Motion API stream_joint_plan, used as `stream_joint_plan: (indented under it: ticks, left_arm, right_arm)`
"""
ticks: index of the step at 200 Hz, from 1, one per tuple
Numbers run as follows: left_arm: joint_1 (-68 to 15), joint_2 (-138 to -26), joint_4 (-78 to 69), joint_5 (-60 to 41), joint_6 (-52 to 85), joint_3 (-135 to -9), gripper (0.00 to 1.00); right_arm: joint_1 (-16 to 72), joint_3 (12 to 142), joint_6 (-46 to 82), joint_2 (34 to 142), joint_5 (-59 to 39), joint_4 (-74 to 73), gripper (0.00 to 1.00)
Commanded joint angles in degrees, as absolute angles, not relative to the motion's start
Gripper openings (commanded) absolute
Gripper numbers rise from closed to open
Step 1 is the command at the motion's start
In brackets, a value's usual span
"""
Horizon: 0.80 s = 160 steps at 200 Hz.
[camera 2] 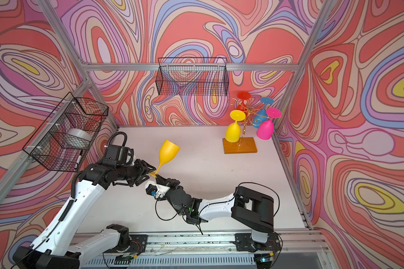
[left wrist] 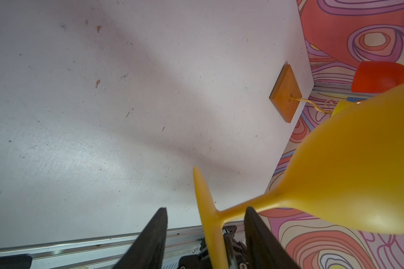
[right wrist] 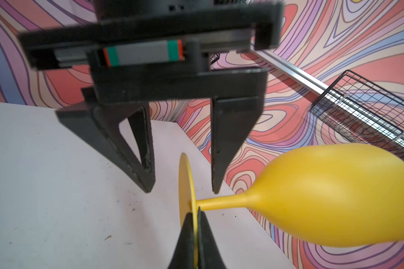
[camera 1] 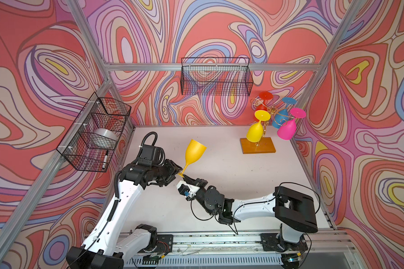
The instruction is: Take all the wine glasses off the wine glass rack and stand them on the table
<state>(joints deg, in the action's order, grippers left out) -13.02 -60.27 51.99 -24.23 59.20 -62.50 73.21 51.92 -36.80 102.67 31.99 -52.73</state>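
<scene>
Filling the floor of the cell, the white table [camera 1: 219, 167] carries the wine glass rack [camera 1: 258, 146] at its far right corner. A black mesh basket [camera 1: 96, 132] on the left frame holds something silvery that is hard to make out through the wire. On the rack, hanging glasses [camera 1: 254, 133] in yellow, red, blue and pink cover most of the twisted stem, and only the amber base shows whole. In the left wrist view its upper part is hidden behind the held glass's bowl.

The orange-yellow wine glass [camera 1: 194, 151] is off the rack, in the air above the table's middle left. Its bowl is up and leaning, well apart from the rack, and runs out of frame in both wrist views.

The right gripper [right wrist: 194, 217] is pressed together on the rim of the glass's foot, pinching it and covering the disc's lower edge. The left gripper [right wrist: 182, 189] stands spread, one finger on each side of the foot. Whether the finger [left wrist: 254, 228] by the stem touches it cannot be told.
</scene>
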Motion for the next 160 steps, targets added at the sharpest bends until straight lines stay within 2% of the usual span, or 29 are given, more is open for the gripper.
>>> stream_joint_plan:
  ticks: [1,32,65,92,142,160]
  left_arm:
    - [-12.57,-57.92,51.86,-25.15,60.66,-61.32,0.43]
    - [-11.77,-56.28,53.71,-24.22,59.51,-60.56,0.29]
    - [-9.64,-55.66,53.05,-25.56,59.14,-59.11,0.25]
    - [-9.31,-55.62,50.92,-26.21,60.11,-57.50,0.13]
    - [-8.88,-56.41,50.75,-23.90,58.60,-57.84,0.00]
    - [-8.42,-56.51,51.19,-22.51,57.19,-58.01,0.00]
  right_arm:
    - [73.86,54.52,-37.93,104.30,34.27,-54.40,0.00]
    - [74.01,55.71,-37.85,105.20,34.71,-54.70,0.00]
    - [74.25,56.12,-37.25,105.29,35.33,-54.35,0.00]
    - [74.55,56.82,-37.30,105.42,35.53,-53.53,0.00]
    - [74.57,57.86,-36.91,106.33,36.12,-53.31,0.00]
    - [74.61,58.93,-36.70,107.38,36.66,-53.17,0.00]
